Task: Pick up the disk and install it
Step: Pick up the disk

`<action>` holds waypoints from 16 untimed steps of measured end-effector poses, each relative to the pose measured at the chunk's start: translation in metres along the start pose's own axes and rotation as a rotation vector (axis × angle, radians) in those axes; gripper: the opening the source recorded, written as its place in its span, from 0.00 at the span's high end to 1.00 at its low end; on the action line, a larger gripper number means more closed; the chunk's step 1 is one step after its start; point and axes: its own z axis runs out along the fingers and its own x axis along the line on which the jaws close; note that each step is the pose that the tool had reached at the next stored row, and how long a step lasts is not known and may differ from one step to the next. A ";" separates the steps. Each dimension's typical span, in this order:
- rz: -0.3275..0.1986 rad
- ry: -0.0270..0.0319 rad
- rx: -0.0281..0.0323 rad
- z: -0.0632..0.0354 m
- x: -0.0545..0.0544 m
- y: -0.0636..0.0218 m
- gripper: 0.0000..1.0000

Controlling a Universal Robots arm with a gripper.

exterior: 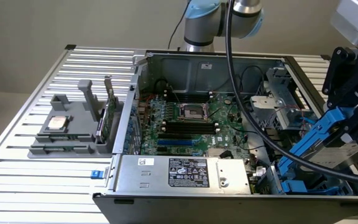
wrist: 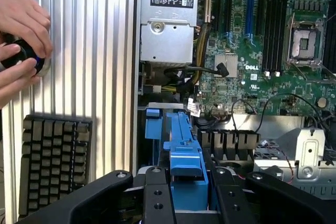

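Note:
The disk (exterior: 314, 134) is a grey drive in a bright blue carrier. It hangs tilted over the open computer case (exterior: 129, 116), at the case's end on the exterior view's right. My gripper (exterior: 346, 133) is shut on it from above, black fingers on both sides. In the wrist view the blue carrier (wrist: 186, 156) sits between my two black fingers (wrist: 157, 198), and my gripper (wrist: 188, 195) points down at a blue-railed drive bay (wrist: 152, 124) inside the case. That bay (exterior: 303, 184) lies just below the disk.
A grey fixture (exterior: 67, 140) on the exterior view's left holds a silver CPU chip (exterior: 56, 123) and an upright green card (exterior: 108, 114). A thick black cable (exterior: 238, 98) crosses above the motherboard (exterior: 191, 121). A person's hands (wrist: 21, 30) and a keyboard (wrist: 52, 161) are beside the case.

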 end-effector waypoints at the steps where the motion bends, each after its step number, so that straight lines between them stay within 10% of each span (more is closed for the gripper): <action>1: 0.000 -0.0007 -0.0021 0.0005 0.000 0.0000 0.67; 16: 0.001 -0.0132 -0.0189 0.0120 0.001 -0.0030 0.67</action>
